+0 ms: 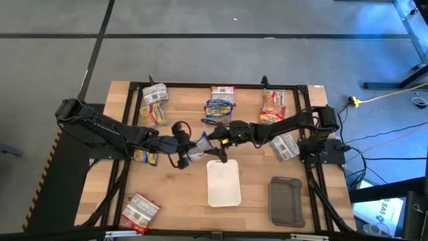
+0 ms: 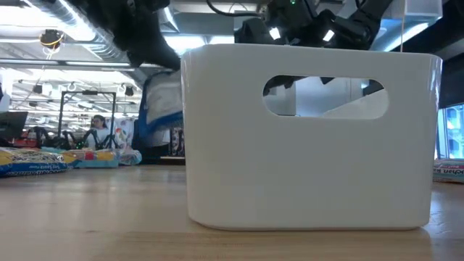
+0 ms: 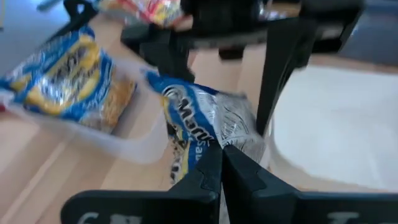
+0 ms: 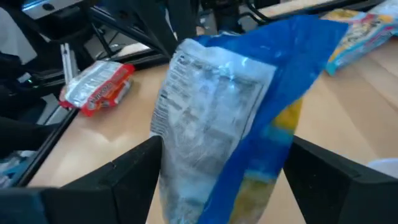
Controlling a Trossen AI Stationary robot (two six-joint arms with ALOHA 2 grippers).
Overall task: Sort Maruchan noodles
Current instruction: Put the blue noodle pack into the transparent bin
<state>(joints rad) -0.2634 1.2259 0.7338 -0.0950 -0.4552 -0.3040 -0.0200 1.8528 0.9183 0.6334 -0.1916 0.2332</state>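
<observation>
Both grippers meet over the table's middle, just beyond the white tray [image 1: 223, 182]. My left gripper [image 3: 221, 168] is shut on a blue-yellow noodle packet [image 3: 199, 124], which reaches out toward my right gripper [image 4: 224, 171]. The right gripper is open, one finger [image 4: 134, 171] on each side of the packet's [image 4: 217, 112] silver back. I cannot tell whether those fingers touch it. Several other packets lie flat on the table: blue-yellow ones [image 1: 219, 109], orange ones [image 1: 273, 106] and silver-red ones [image 1: 139, 211]. My left gripper pinches one end of the packet's crinkly wrapper [image 3: 208, 149] between its two fingertips. The fingers come from the table's left, slanting a little downward. The packet stands out beyond them toward the right gripper, held above the table.
The white tray [image 2: 312, 145] fills the low view and hides part of my right gripper there. A dark grey tray [image 1: 286, 199] lies near the front right. Packets are spread along the far edge [image 1: 154, 94], at the right [image 1: 286, 146] and at the left [image 1: 144, 157].
</observation>
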